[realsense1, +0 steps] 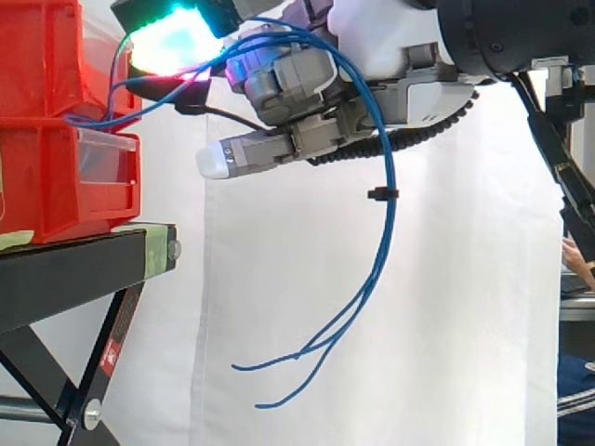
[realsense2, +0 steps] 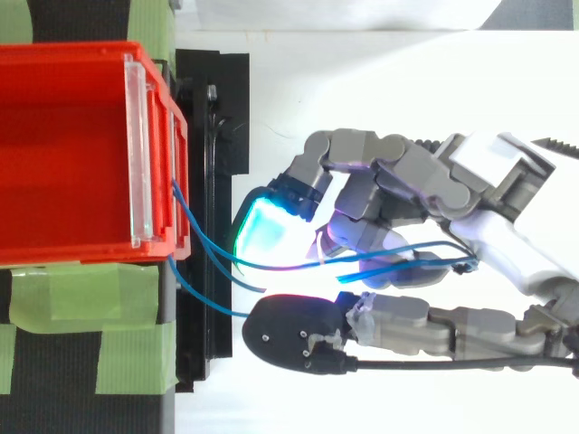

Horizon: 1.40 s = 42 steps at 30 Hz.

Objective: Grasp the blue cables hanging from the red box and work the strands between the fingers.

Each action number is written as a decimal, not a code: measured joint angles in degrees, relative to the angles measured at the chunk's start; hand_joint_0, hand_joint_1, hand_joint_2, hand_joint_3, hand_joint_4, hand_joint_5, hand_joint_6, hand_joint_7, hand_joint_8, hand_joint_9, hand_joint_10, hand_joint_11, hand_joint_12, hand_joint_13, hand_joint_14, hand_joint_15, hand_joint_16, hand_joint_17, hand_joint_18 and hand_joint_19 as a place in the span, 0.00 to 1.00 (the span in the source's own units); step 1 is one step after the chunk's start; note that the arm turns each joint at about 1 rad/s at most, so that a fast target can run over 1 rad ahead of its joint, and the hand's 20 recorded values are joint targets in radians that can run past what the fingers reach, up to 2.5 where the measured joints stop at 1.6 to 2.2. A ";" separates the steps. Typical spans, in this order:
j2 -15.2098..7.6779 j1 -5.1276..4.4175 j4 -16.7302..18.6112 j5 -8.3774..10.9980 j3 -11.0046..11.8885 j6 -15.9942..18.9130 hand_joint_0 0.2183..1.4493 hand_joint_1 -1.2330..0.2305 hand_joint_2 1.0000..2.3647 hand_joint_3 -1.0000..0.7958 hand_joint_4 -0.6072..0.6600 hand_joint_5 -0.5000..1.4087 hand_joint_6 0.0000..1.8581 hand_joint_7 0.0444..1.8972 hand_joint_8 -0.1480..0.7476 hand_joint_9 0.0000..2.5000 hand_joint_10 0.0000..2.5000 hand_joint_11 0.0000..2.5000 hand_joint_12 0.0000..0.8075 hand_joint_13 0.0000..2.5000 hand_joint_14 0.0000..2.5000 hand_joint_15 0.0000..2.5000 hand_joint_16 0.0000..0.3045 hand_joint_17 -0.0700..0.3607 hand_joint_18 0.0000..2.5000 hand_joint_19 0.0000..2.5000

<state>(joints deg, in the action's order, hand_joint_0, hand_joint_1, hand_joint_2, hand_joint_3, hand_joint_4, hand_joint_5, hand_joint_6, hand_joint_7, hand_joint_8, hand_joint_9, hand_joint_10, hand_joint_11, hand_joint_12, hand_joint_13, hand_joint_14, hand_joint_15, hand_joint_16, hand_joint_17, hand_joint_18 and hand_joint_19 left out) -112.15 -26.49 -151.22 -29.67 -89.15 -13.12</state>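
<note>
Two stacked red bins stand on a black stand at the left; from above, the red bin is open. Thin blue cables leave the bin front, rise to my hand and pass between its curled fingers. Behind the hand they drape down, bound by a small black tie, and their loose ends hang free below. A cyan-glowing fingertip pad sits above the strands, and a white-tipped finger reaches out below them. From above, the cables cross the hand just right of the bin.
The black stand carries green tape along its top. A clear plastic divider closes the bin's front. Dark frame bars stand at the right edge. A white curtain hangs behind.
</note>
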 measured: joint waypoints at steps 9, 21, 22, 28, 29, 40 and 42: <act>0.00 -0.22 0.00 -0.36 -0.01 1.97 0.66 0.33 0.01 0.65 0.65 0.38 0.32 0.68 0.68 0.11 1.00 1.00 0.69 0.28 1.00 0.65 0.22 0.50 0.45 0.24; -0.02 -0.74 -0.13 -0.39 0.01 4.72 0.39 0.40 0.01 0.17 0.70 0.35 0.24 0.71 0.72 0.10 1.00 1.00 0.73 0.26 1.00 0.66 0.24 0.54 0.40 0.17; -0.02 -0.74 -0.19 -0.38 0.01 4.74 0.39 0.40 0.01 0.16 0.70 0.35 0.24 0.72 0.73 0.10 1.00 1.00 0.73 0.26 1.00 0.66 0.24 0.54 0.39 0.17; -0.01 -0.76 -0.62 -0.38 0.00 4.71 0.37 0.40 0.00 0.03 0.72 0.35 0.24 0.71 0.74 0.10 1.00 1.00 0.73 0.26 1.00 0.64 0.25 0.55 0.40 0.14; -0.01 -0.76 -0.67 -0.37 0.01 4.68 0.36 0.40 0.00 0.02 0.72 0.35 0.24 0.71 0.74 0.10 1.00 1.00 0.73 0.26 1.00 0.64 0.25 0.56 0.40 0.14; -0.01 -0.76 -1.86 -0.16 -0.03 1.75 0.43 0.38 0.00 0.09 0.72 0.37 0.23 0.72 0.74 0.15 1.00 1.00 0.71 0.29 1.00 0.65 0.22 0.51 0.43 0.19; -0.01 -0.76 -1.97 -0.14 -0.04 0.64 0.44 0.38 0.01 0.12 0.72 0.37 0.23 0.72 0.73 0.15 1.00 1.00 0.70 0.29 1.00 0.66 0.21 0.50 0.43 0.20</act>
<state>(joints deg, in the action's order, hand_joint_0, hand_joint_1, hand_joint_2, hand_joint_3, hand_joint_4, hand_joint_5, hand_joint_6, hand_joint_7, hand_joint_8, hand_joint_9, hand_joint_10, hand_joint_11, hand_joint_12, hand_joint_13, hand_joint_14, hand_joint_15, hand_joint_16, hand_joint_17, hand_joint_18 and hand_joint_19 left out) -112.16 -27.25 -153.19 -29.81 -89.19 -12.48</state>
